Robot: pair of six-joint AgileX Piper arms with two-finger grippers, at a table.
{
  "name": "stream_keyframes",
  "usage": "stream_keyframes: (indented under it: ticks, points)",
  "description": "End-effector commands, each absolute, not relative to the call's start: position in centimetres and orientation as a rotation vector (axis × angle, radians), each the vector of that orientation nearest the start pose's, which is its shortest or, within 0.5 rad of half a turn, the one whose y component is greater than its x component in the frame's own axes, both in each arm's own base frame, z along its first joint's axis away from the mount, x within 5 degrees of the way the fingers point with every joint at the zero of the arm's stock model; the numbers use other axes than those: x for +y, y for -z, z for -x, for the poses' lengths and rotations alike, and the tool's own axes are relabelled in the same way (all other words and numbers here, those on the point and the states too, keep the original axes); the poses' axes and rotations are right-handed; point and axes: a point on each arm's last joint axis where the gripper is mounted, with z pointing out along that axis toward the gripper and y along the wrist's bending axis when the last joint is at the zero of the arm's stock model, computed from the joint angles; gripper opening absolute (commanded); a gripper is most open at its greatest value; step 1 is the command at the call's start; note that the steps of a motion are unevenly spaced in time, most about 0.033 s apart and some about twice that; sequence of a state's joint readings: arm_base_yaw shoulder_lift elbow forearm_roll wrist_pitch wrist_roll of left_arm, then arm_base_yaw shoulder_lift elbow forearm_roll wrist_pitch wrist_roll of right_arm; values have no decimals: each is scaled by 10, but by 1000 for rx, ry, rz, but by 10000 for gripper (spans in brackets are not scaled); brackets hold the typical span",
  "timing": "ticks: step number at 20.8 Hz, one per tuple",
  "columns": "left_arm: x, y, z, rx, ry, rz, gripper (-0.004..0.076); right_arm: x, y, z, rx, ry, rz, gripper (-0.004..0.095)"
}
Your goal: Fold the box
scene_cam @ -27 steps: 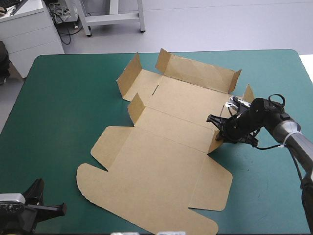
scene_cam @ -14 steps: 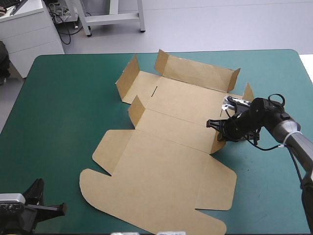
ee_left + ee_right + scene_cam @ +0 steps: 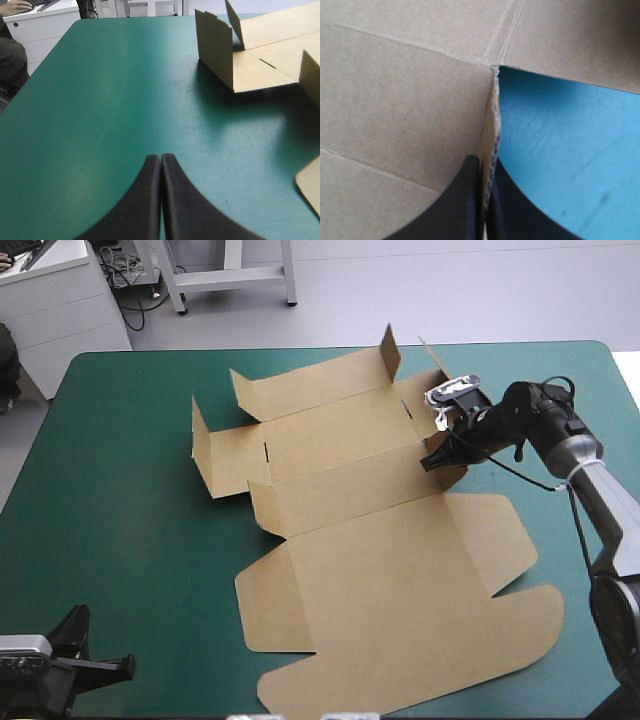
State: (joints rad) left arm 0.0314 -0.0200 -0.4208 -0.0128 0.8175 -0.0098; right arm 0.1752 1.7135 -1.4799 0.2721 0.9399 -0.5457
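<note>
The brown box lies as a cut sheet in the middle of the table. Its lid panel lies flat toward the near right, and several flaps stand raised along its far part. At the sheet's right side my right gripper pinches a small raised flap. In the right wrist view its black fingers are all but shut with the board's edge between them. My left gripper hovers above the near left corner, well apart from the box. It is shut with nothing in it; ahead of it stands a raised side flap.
The teal-green cover runs from the box's left flap to the table's left edge. The box's far wall stands a short way from the table's far edge. The lid's rounded corner lies near the right edge.
The right gripper has moved toward the far edge with the flap in its grip. The whole sheet swung anticlockwise, so the lid now points near right instead of near left. The left arm is still.
</note>
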Motion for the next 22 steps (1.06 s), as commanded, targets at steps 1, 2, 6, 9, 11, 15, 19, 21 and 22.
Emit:
stream_keyframes:
  ticks: [1,2,6,9,11,15,19,21,22]
  points:
    - [-1,-288,-7,1755,19,44,-32,88,-339,-372,2290,-132,1023,-4]
    - [-1,-288,-7,1755,19,44,-32,89,-342,-376,2257,-116,1098,-4]
    - [-1,-288,-7,1755,19,44,-32,105,-345,-390,2075,-127,1325,-4]
    - [-1,-288,-7,1755,19,44,-32,135,-344,-389,1899,-45,1569,-5]
    - [-1,-288,-7,1755,19,44,-32,158,-342,-386,1765,21,1699,-5]
    - [-1,-288,-7,1755,19,44,-32,206,-336,-380,1547,112,1813,-4]
    - [-1,-288,-7,1755,19,44,-32,239,-319,-380,1471,113,1828,-4]
    - [-1,-288,-7,1755,19,44,-32,248,-311,-378,1465,101,1852,10]
    - [-1,-288,-7,1755,19,44,-32,250,-309,-378,1477,89,1844,55]
